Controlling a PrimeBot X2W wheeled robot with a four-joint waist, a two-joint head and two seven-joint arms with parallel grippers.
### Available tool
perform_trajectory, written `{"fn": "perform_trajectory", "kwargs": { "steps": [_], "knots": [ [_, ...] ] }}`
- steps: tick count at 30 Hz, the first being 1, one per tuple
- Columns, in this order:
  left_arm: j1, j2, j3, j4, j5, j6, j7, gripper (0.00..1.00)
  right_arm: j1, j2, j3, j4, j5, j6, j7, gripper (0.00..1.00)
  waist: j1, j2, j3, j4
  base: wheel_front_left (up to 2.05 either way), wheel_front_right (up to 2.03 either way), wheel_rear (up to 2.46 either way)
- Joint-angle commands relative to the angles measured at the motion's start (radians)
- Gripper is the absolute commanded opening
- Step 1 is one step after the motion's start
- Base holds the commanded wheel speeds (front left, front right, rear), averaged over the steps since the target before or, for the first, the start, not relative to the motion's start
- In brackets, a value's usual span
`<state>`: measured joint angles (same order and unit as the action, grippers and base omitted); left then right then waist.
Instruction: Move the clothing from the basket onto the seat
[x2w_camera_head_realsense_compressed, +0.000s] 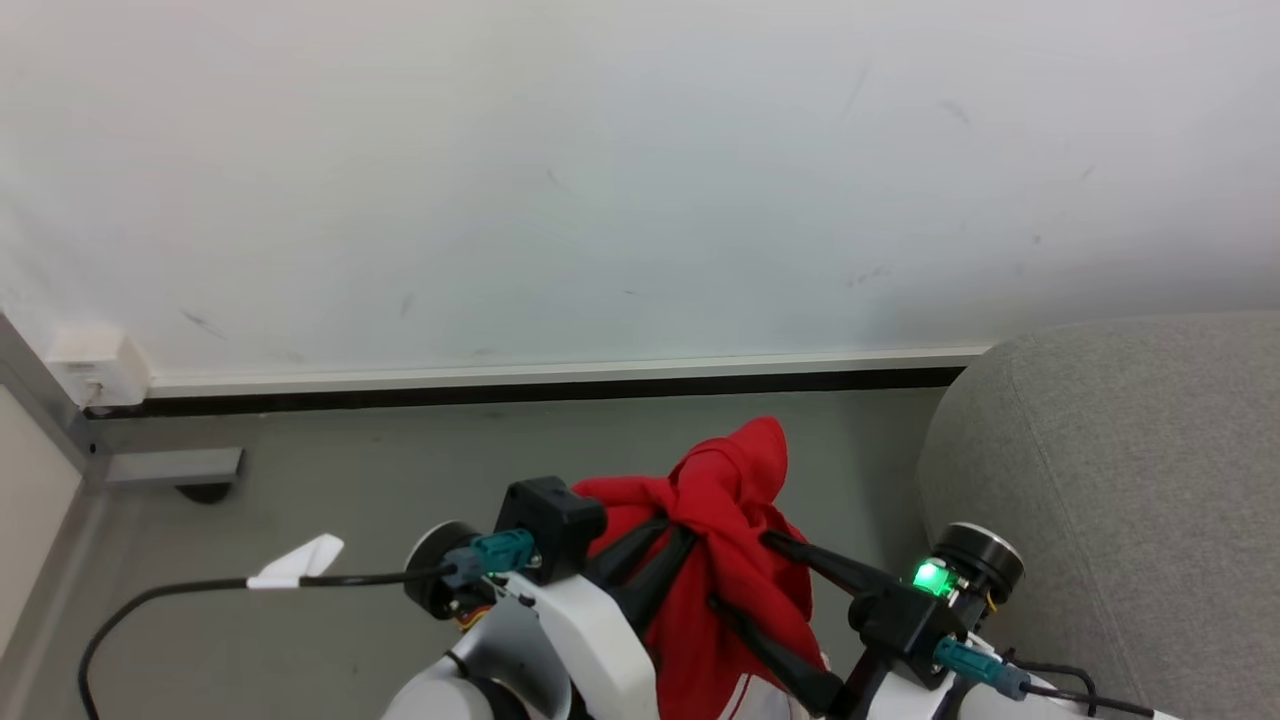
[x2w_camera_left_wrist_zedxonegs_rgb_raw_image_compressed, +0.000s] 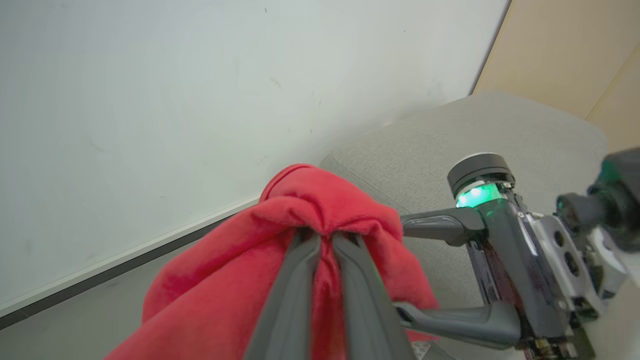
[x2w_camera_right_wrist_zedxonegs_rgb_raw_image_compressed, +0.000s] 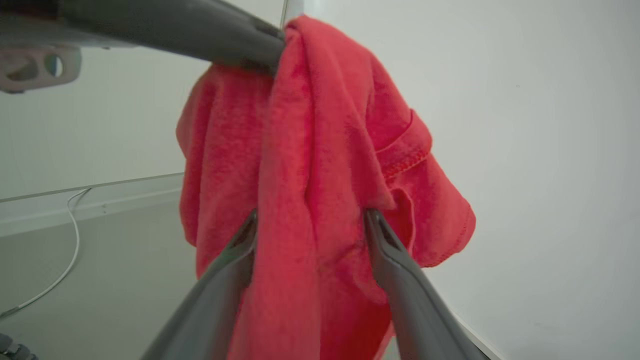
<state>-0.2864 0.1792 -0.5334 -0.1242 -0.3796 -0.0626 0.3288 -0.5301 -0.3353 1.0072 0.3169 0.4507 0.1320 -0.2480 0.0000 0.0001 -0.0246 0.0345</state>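
Our left hand is clamped on the clothing, aloft left of the seat; our right hand straddles it, fingers apart. We should swing it right, high over the seat's edge.

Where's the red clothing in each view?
Head view: clothing low centre, pinched by the left gripper.
Left wrist view: clothing centre-bottom, bunched over that gripper's closed fingertips.
Right wrist view: clothing hangs down the centre, between the open fingers of the right gripper.
Shared landmark: the white wall behind it.
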Motion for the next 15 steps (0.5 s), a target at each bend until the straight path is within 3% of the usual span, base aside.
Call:
{"fn": "perform_trajectory", "kwargs": {
  "steps": [1,3,4,5,6,10,15],
  "knots": [
    [-0.009,0.000,-0.004,0.002,0.004,-0.006,0.001,0.00,-0.019,0.009,0.006,0.022,0.012,-0.002,-0.009,1.00,0.0000,-0.0001,0.000,0.005,0.00,0.00,0.00],
    [-0.006,-0.003,-0.010,0.002,-0.004,-0.007,0.000,0.00,-0.035,0.036,0.013,0.064,0.035,-0.002,-0.011,1.00,0.0000,-0.0001,-0.001,0.009,0.00,0.00,0.00],
    [-0.004,-0.003,-0.013,0.001,-0.009,-0.007,0.001,0.00,-0.042,0.048,0.017,0.085,0.052,-0.002,-0.013,0.91,0.0000,-0.0001,-0.001,0.010,0.00,0.00,0.00],
    [-0.003,-0.004,-0.015,0.001,-0.010,-0.008,0.002,0.00,-0.049,0.057,0.020,0.105,0.070,-0.002,-0.015,0.35,0.0000,-0.0001,-0.001,0.013,0.00,0.00,0.00],
    [-0.003,-0.006,-0.017,0.002,-0.012,-0.010,0.002,0.00,-0.055,0.061,0.033,0.125,0.083,-0.002,-0.016,0.00,0.0000,-0.0001,-0.002,0.017,0.00,0.00,0.00],
    [0.008,-0.009,-0.015,0.014,-0.024,-0.002,-0.002,0.00,-0.065,0.085,0.021,0.131,0.164,-0.002,-0.018,0.00,0.0000,-0.0001,0.000,0.025,0.00,0.00,0.00],
    [0.023,-0.007,-0.004,0.034,-0.038,0.006,-0.021,0.00,-0.022,0.069,-0.066,0.083,0.236,-0.002,-0.018,0.00,0.0000,-0.0001,0.003,0.022,0.00,0.00,0.00]
  ]
}}
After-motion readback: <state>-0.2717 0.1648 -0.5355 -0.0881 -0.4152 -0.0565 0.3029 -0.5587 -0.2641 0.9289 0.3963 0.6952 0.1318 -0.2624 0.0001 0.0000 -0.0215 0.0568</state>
